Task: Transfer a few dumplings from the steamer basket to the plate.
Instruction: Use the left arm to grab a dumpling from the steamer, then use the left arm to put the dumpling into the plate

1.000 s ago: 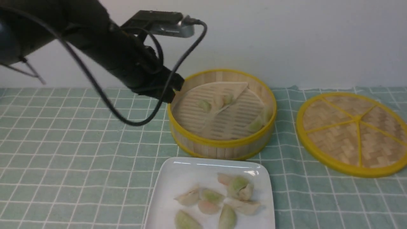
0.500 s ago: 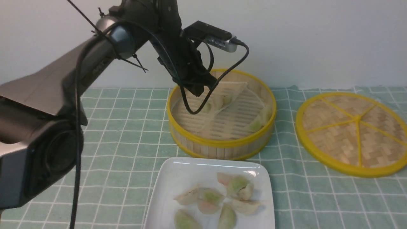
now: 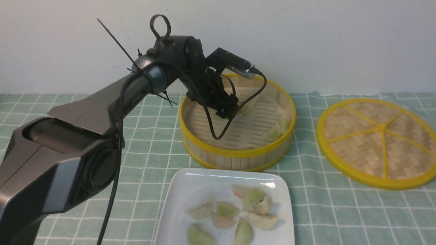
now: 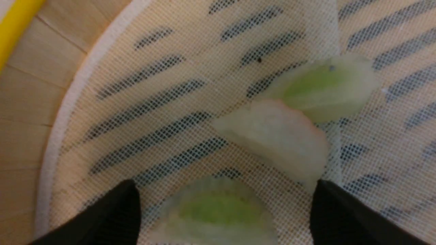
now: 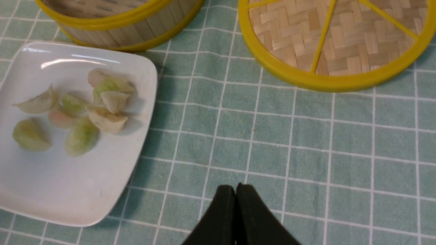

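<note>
Green checked cloth (image 3: 136,153) covers the table. Reaching forward, the left arm (image 3: 102,102) bends its wrist down into the steamer basket (image 3: 238,154) near ten o'clock. The left gripper (image 4: 224,185) is spread wide around a green dumpling (image 4: 218,209), untouched, its long axis running finger to finger. At the basket's six o'clock lies the plate (image 3: 190,190), bearing more dumplings (image 3: 231,217). Over the cloth, the right gripper (image 5: 235,204) is pinched together, empty.

Bright, even, soft light; shadows faint, e.g. beside dumplings (image 3: 235,214) on plate (image 3: 190,190). Glare streaks along plate's far rim. Left wrist view v. close & blurry: nearest dumpling (image 4: 218,211), left pincer (image 4: 223,219) tips out of focus. Front view slightly soft.
</note>
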{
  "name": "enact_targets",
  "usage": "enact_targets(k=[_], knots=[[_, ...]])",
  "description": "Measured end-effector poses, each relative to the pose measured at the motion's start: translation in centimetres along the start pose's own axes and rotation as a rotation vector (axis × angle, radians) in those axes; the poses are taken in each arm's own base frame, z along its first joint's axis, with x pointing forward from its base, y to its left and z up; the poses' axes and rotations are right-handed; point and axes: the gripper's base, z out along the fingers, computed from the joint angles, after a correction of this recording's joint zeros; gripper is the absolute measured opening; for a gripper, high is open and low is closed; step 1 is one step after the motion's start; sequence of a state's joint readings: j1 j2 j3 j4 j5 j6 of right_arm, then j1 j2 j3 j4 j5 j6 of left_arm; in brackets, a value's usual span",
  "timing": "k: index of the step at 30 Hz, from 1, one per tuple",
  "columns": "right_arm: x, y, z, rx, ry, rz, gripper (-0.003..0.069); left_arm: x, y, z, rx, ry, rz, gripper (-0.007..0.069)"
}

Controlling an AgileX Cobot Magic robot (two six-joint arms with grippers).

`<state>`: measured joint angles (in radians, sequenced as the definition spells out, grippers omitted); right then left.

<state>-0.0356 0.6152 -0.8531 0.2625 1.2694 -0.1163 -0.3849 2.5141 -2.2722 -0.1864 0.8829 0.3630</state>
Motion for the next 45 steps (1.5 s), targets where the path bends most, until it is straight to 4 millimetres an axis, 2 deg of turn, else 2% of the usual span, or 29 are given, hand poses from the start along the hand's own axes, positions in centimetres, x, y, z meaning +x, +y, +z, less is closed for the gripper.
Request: enact_targets(k=[3, 5, 7, 8, 9, 13, 16, 21, 24, 26, 29, 32, 35, 37, 40, 45], knots=[[0.0, 0.0, 0.0, 0.000, 0.000, 0.000, -0.0015, 0.0, 0.0, 0.3, 0.000, -0.007, -0.003, 0.0598], [0.0, 0.0, 0.0, 0.000, 0.000, 0.000, -0.0015, 0.0, 0.0, 0.4, 0.001, -0.008, -0.006, 0.0545], [0.0, 0.0, 0.0, 0.000, 0.000, 0.000, -0.0015, 0.1, 0.0, 0.4, 0.005, -0.005, -0.022, 0.0427], [0.0, 0.0, 0.0, 0.000, 0.000, 0.000, -0.0015, 0.1, 0.0, 0.4, 0.006, -0.003, -0.022, 0.0427], [0.0, 0.0, 0.0, 0.000, 0.000, 0.000, -0.0015, 0.1, 0.0, 0.3, 0.003, 0.003, -0.023, 0.0314], [0.0, 0.0, 0.0, -0.001, 0.000, 0.000, -0.0015, 0.3, -0.1, -1.1, 0.002, 0.080, -0.017, 0.0311], [0.1, 0.0, -0.1, -0.003, -0.003, 0.000, -0.0015, -0.2, -0.3, -4.1, -0.002, 0.113, -0.010, 0.0311], [0.1, 0.2, -0.2, -0.014, -0.011, 0.003, -0.0015, -1.8, -1.2, -11.5, 0.009, 0.093, 0.001, 0.0311], [0.1, 0.4, -0.2, -0.034, -0.014, 0.012, -0.0015, -2.7, -2.0, -16.4, 0.031, 0.023, 0.000, 0.0311], [0.1, 0.5, -0.2, -0.044, -0.015, 0.016, -0.0015, -2.8, -2.5, -18.1, 0.046, -0.004, 0.000, 0.0311], [0.1, 0.6, -0.2, -0.057, -0.016, 0.021, -0.0015, -2.1, -3.2, -19.6, 0.079, 0.002, -0.013, 0.0311], [0.1, 0.6, -0.2, -0.057, -0.016, 0.021, -0.0015, 0.0, -3.9, -19.8, 0.102, 0.073, -0.030, 0.0311], [0.1, 0.6, -0.2, -0.057, -0.016, 0.021, -0.0015, 3.4, -4.8, -18.4, 0.138, 0.207, -0.050, 0.0311], [0.1, 0.6, -0.2, -0.057, -0.016, 0.021, -0.0015, 4.6, -5.2, -17.9, 0.150, 0.251, -0.054, 0.0311], [0.1, 0.6, -0.2, -0.060, -0.016, 0.022, -0.0015, 8.3, -6.6, -15.1, 0.194, 0.411, -0.064, 0.0311], [0.1, 0.6, -0.2, -0.061, -0.017, 0.009, -0.0015, 10.3, -7.1, -12.0, 0.202, 0.476, -0.075, 0.0311]])
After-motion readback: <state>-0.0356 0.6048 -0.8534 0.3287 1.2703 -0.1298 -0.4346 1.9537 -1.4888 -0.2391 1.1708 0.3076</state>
